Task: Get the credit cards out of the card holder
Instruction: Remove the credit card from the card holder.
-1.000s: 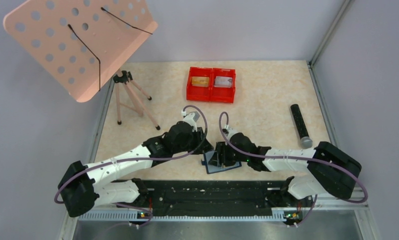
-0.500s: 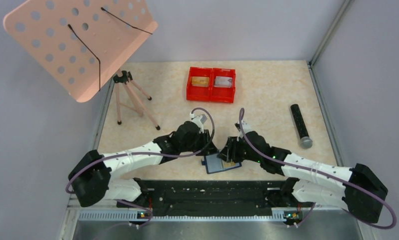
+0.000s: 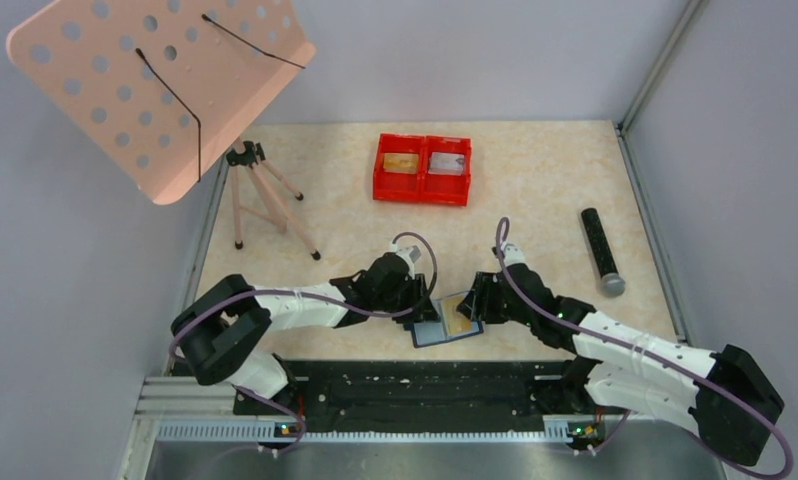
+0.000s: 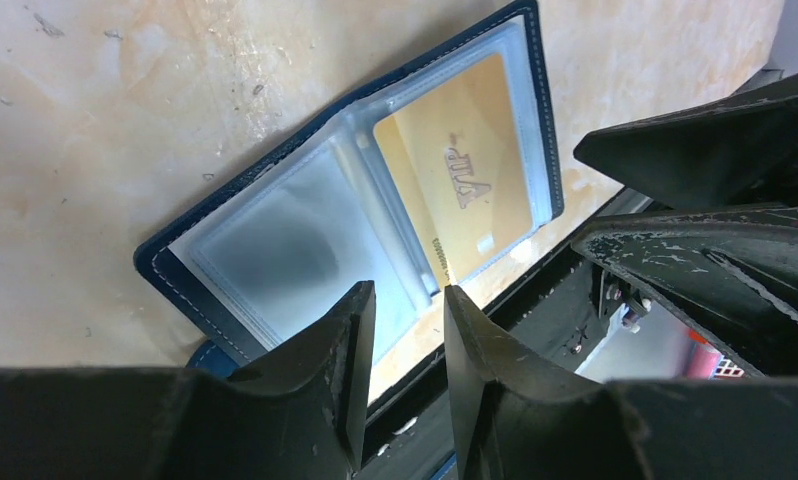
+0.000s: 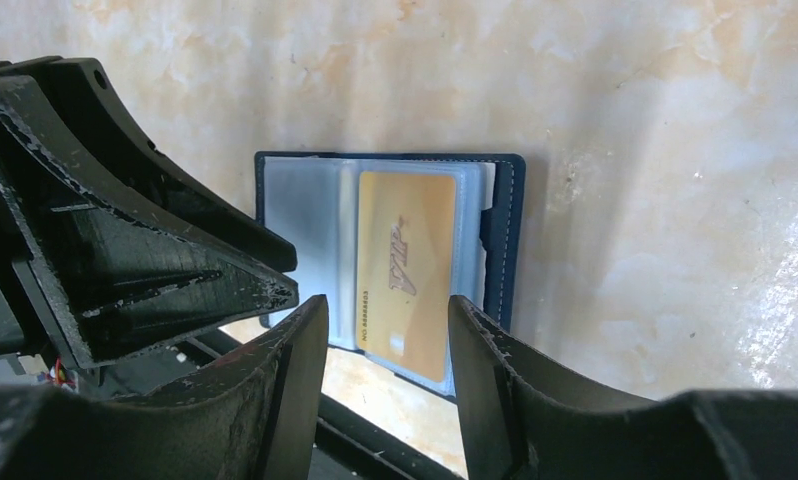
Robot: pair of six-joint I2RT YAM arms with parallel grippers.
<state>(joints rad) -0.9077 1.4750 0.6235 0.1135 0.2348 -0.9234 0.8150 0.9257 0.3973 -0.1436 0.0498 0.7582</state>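
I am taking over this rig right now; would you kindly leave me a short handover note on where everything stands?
Left gripper: open, empty, by the wallet's empty half.
Right gripper: open, empty, over the gold card.
Wallet: lying open at the table's near edge, gold card inside a clear sleeve.
Done: a tan card and a silver card lie in the red tray.
Left: pull out the gold card.

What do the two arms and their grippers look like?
Both the left arm and right arm have white link shells, black joint housings and a purple cable looping alongside. The left gripper and right gripper have black wedge-shaped fingers, scuffed pale.
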